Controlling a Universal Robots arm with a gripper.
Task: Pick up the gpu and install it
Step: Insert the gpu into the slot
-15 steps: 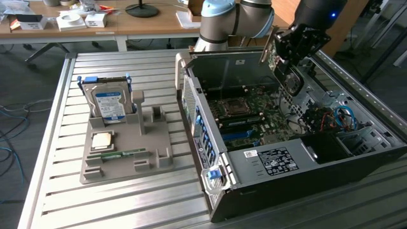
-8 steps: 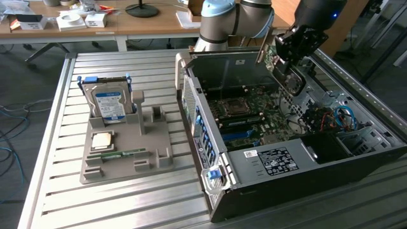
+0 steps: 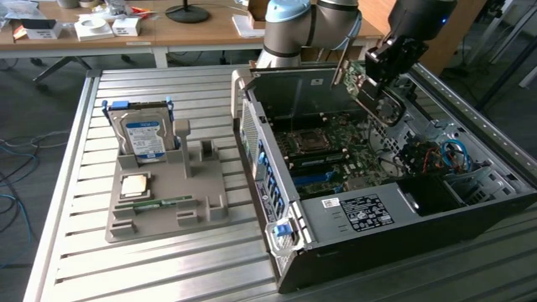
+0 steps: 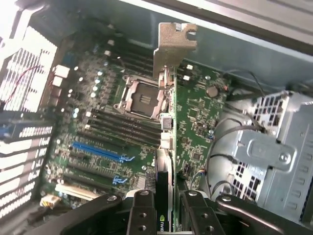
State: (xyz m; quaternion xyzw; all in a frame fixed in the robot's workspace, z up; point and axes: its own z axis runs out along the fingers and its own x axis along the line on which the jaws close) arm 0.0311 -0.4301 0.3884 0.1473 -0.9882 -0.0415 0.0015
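Note:
The gpu (image 3: 366,88) is a green board with a silver end bracket (image 4: 173,46). It hangs edge-down over the open computer case (image 3: 378,214), above the far part of the green motherboard (image 3: 336,151). My gripper (image 3: 384,74) is shut on the gpu's upper edge. In the wrist view the gpu (image 4: 167,122) appears edge-on, clamped between my gripper's (image 4: 165,200) two black fingers (image 4: 142,208). Its bracket points toward the case's rear wall. Below it lie the motherboard (image 4: 98,107), the processor socket (image 4: 139,98) and a blue slot (image 4: 100,152).
A grey fixture tray (image 3: 168,195) at the exterior view's left holds an upright hard drive (image 3: 144,135), a processor (image 3: 136,184) and a green memory stick (image 3: 155,204). A metal drive cage (image 4: 274,147) and loose cables (image 3: 453,154) sit beside the motherboard. A desk with clutter stands behind.

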